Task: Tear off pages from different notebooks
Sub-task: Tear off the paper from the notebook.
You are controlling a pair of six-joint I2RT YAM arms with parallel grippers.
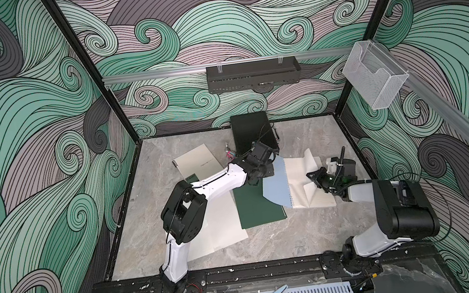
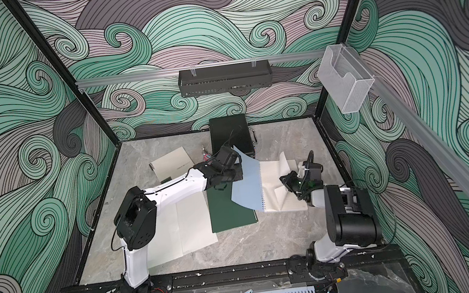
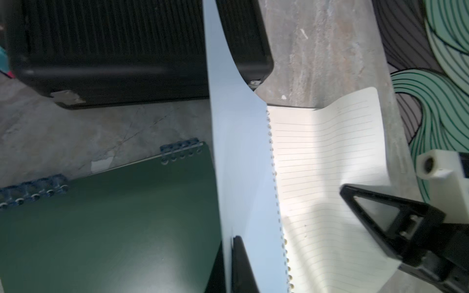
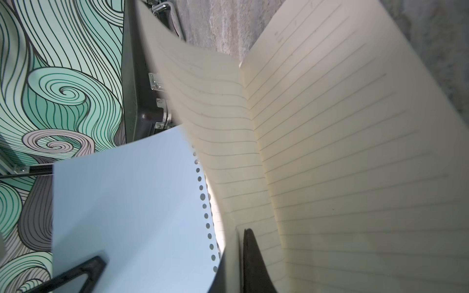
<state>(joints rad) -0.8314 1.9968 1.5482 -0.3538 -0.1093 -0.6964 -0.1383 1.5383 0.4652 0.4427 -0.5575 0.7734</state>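
Mostly, jaws hide behind what they clamp: left gripper [image 3: 233, 244] the blue cover [image 3: 241, 152], right gripper [image 4: 241, 237] a lined page [image 4: 215, 114].

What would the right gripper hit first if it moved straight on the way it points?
The right gripper is shut on a lined page that bulges up ahead of it, so that comes first. Beyond, probably the light blue cover held up by the left gripper; depth is unclear.

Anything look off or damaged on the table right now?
Yes. The lined page pinched in the right gripper is buckled into a sharp crease, not flat. The left gripper holds the light blue cover bowed upward. The dark green notebook lies askew on loose sheets.
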